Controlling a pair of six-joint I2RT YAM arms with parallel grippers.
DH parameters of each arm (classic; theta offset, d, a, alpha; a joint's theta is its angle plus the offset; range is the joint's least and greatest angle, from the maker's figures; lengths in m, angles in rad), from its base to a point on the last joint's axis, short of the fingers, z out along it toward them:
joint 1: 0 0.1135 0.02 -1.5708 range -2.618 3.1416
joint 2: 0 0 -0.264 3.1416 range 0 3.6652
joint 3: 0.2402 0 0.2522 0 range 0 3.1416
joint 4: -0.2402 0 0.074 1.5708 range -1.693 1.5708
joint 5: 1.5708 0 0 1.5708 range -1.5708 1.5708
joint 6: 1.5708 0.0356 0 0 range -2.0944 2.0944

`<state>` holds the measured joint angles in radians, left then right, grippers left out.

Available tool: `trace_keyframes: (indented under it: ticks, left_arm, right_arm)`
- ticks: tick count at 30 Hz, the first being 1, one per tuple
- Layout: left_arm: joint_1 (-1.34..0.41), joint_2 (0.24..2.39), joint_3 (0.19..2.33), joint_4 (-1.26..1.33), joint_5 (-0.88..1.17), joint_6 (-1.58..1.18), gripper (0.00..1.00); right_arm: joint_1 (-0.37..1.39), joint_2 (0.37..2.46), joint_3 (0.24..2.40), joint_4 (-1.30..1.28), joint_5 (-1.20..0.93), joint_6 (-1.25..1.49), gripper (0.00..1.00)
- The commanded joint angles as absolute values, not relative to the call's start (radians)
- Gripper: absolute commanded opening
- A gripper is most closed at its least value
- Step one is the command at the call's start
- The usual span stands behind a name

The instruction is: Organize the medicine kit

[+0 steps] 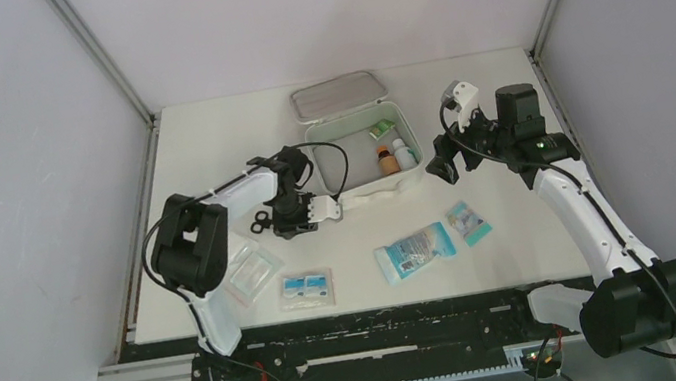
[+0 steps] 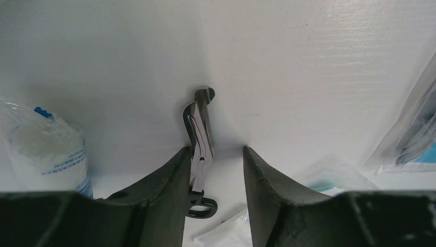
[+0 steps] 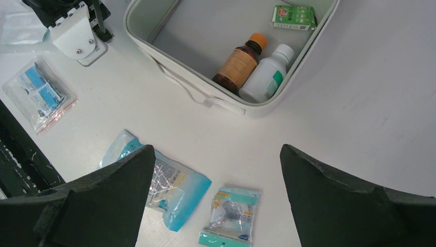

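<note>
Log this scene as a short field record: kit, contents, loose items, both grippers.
kit: medicine kit, lid open, standing on the table
inside: brown bottle, white bottle, green box
loose on table: scissors, blue pouch, teal packet, clear sachet bag
left gripper: jaws apart, straddling the scissors, not clamped
right gripper: open, empty, above the table beside the kit

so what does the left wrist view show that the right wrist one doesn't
Only left wrist: metal scissors lying between the fingers of the left tool. Only right wrist: the open medicine kit holding a brown bottle, a white bottle and a green box. Both: the white table.
</note>
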<state>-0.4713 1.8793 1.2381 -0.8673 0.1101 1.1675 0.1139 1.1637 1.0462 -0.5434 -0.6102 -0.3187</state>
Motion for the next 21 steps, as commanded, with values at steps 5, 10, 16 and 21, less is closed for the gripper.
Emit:
trace_keyframes:
  ticks: [5,10,16,21]
  left_arm:
    - [-0.522,1.876,1.234,-0.861,0.126,1.091,0.42]
    - [-0.571,1.866,1.22,-0.817,0.158,1.013,0.35]
    - [-0.651,1.883,1.212,-0.77,0.166,0.906,0.26]
    - [-0.714,1.883,1.212,-0.731,0.13,0.811,0.21]
  right_arm:
    - [0.12,1.143,1.083,-0.531,-0.62,-0.328,0.91]
    - [0.12,1.138,1.083,-0.53,-0.619,-0.328,0.91]
    - [0.117,1.137,1.083,-0.531,-0.623,-0.328,0.91]
    - [0.115,1.134,1.083,-0.531,-0.624,-0.325,0.91]
